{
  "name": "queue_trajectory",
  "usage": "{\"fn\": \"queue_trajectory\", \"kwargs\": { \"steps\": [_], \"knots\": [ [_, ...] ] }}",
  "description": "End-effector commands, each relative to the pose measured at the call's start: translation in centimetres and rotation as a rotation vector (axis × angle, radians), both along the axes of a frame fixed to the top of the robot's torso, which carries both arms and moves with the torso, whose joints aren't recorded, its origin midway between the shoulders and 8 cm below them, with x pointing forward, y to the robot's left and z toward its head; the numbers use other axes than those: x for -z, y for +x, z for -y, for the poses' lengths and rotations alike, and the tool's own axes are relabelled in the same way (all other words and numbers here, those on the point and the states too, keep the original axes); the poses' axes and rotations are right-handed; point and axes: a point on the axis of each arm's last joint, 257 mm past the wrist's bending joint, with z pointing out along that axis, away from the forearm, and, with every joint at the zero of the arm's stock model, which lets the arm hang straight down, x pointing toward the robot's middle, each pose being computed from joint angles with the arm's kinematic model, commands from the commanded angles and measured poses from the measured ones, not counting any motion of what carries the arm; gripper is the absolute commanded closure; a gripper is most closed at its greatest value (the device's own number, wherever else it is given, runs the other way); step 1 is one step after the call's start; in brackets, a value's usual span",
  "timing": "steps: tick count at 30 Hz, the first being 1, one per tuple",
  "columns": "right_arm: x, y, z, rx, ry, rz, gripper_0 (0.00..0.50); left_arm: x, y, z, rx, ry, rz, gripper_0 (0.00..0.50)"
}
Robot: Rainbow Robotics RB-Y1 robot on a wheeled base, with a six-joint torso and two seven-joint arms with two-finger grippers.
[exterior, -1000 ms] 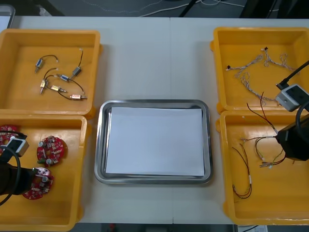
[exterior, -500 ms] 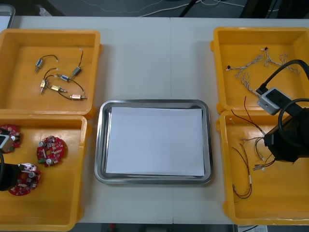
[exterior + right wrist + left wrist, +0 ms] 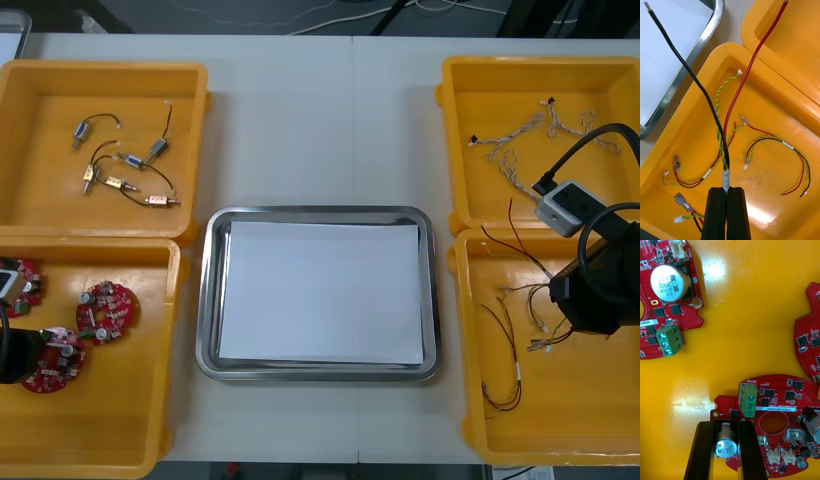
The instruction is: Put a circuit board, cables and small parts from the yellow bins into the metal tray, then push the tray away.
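Leftward since a second ago, the left end effector [image 3: 725, 425] grips a circuit board [image 3: 775, 408] by its capacitor [image 3: 725, 448] in the near-left yellow bin [image 3: 130, 420], likely a light, stiff but fragile hold, while the right end effector [image 3: 729, 191] pinches limp red-and-black cables [image 3: 724, 150] at their taped joint.

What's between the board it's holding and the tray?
Another circuit board and the yellow bin's wall beside the metal tray; the left gripper, shut on the circuit board, should lift over them. The right gripper grips cables in its bin.
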Motion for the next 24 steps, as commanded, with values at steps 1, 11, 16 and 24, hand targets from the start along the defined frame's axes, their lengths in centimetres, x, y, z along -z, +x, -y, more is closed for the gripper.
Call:
{"fn": "queue_trajectory", "kwargs": {
  "steps": [1, 11, 16, 24],
  "knots": [
    [-1.3, 0.3, 0.2, -0.062, -0.068, 0.043, 0.500, -1.1, 0.9, -1.5, 0.103, 0.082, 0.022, 0.437],
    [-1.3, 0.3, 0.2, -0.062, -0.068, 0.043, 0.500, -0.4, 0.2, -1.5, 0.117, 0.085, 0.015, 0.425],
    [-1.3, 0.3, 0.2, -0.062, -0.068, 0.043, 0.500, -0.4, 0.4, -1.1, 0.120, 0.073, 0.024, 0.135],
    [-1.3, 0.3, 0.2, -0.062, -0.068, 0.043, 0.500, -1.6, 0.4, -0.7, 0.133, 0.069, 0.021, 0.039]
  ]
}}
